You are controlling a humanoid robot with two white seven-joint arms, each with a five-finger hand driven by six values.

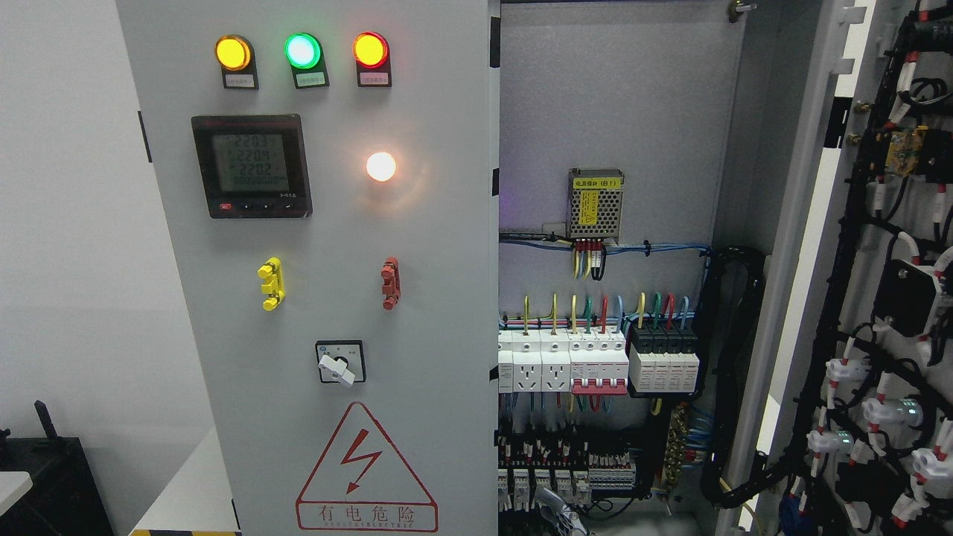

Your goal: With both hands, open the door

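A small metallic part of a robot hand (560,517) shows at the bottom edge, below the open grey electrical cabinet (610,112); cannot tell which arm it belongs to, how its fingers stand, or whether it touches anything. The cabinet's left grey metal door (327,246) is closed, carrying four lit round indicator lamps (301,50), a black digital meter (251,165) and a red triangular warning sign (365,473). The right door (904,298) is swung wide open right of the cabinet, its wired inner face showing; inside the cabinet sit white breakers (566,361) and coloured wiring.

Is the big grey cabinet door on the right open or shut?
Open. The right grey metal cabinet door is swung wide, so the coloured wires and white breakers inside show.
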